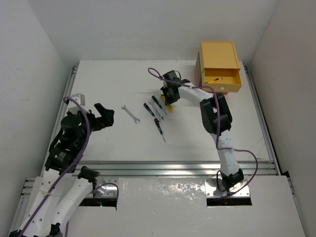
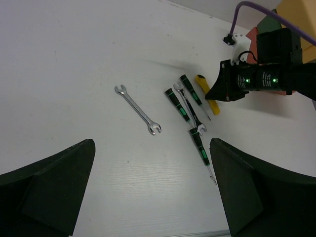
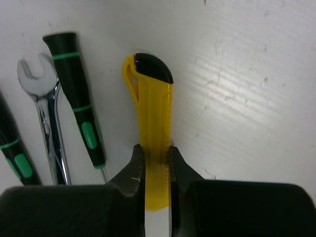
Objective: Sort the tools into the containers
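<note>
My right gripper [image 1: 169, 97] is shut on a yellow-and-black knife tool [image 3: 154, 113] that lies on the white table; its fingers [image 3: 132, 170] press on both sides of the handle. To the knife's left lie two green-marked screwdrivers [image 3: 79, 106], a silver wrench [image 3: 47, 118] between them, and a third screwdriver [image 1: 159, 127] nearer me. Another wrench [image 1: 131, 114] lies alone further left. My left gripper [image 1: 104, 116] is open and empty, left of that wrench [image 2: 138, 109]. The yellow drawer [image 1: 223, 78] stands pulled open at the back right with a second yellow knife tool [image 1: 213, 79] inside.
The drawer stack's yellow top [image 1: 218, 53] stands against the back right corner; red-orange [image 2: 252, 34] and dark green [image 2: 266, 22] parts of it show in the left wrist view. White walls close in the table on three sides. A metal rail [image 1: 173, 167] runs along the near edge.
</note>
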{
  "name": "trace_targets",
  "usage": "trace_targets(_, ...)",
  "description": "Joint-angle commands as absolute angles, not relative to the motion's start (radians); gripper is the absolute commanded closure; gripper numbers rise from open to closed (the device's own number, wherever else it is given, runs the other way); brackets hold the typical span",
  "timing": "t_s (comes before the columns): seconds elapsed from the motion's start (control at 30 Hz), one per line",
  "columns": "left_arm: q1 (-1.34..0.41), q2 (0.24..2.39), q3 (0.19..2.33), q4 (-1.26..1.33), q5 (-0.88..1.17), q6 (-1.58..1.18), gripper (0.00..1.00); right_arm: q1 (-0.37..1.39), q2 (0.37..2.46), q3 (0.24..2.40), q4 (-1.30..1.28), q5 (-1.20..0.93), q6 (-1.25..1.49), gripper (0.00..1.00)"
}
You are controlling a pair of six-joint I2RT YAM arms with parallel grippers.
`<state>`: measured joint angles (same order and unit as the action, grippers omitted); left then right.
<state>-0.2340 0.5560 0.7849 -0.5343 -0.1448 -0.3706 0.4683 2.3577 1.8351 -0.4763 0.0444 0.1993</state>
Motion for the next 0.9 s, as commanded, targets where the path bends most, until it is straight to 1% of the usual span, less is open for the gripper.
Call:
trace_targets(0.0,-0.225,0.551,0.781,-0.479,-0.137,-0.356,0.00,0.477,2.267,1.810,-0.514,0.006,0.221,1.00)
trace_targets(0.17,-0.225,0.555,0.781,-0.480,-0.138,-0.356,0.00,0.477,2.036,1.760,-0.491,-0.023,0.244,1.00)
trace_targets(0.27,-0.225,0.558,0.781,-0.480,-0.138,-0.356,0.00,0.463,1.909,1.746,-0.495,-0.003,0.281,1.00)
trace_targets(0.33,-0.225,0.560,0.782,-0.480,-0.140,-0.356,0.00,0.392,1.828,1.744,-0.509,0.031,0.378,1.00)
trace_targets(0.37,-0.225,0.560,0.782,-0.480,-0.141,-0.356,0.00,0.391,1.801,1.738,-0.508,0.046,0.421,1.00)
trace_targets(0.43,-0.225,0.563,0.782,-0.480,-0.141,-0.356,0.00,0.319,1.735,1.672,-0.479,0.159,0.571,1.00)
trace_targets(0.47,-0.225,0.564,0.782,-0.482,-0.143,-0.356,0.00,0.275,1.664,1.637,-0.450,0.193,0.618,1.00)
trace_targets(0.5,-0.225,0.568,0.784,-0.482,-0.143,-0.356,0.00,0.255,1.626,1.559,-0.387,0.263,0.662,1.00)
trace_targets(0.57,-0.225,0.569,0.782,-0.482,-0.143,-0.356,0.00,0.198,1.553,1.479,-0.329,0.328,0.787,1.00)
trace_targets(0.63,-0.225,0.571,0.782,-0.482,-0.143,-0.356,0.00,0.166,1.533,1.465,-0.325,0.394,0.882,1.00)
trace_targets(0.73,-0.227,0.572,0.782,-0.482,-0.146,-0.357,0.00,0.118,1.545,1.485,-0.350,0.403,0.955,1.00)
trace_targets(0.87,-0.225,0.569,0.784,-0.483,-0.146,-0.357,0.00,0.097,1.581,1.512,-0.365,0.405,0.997,0.99)
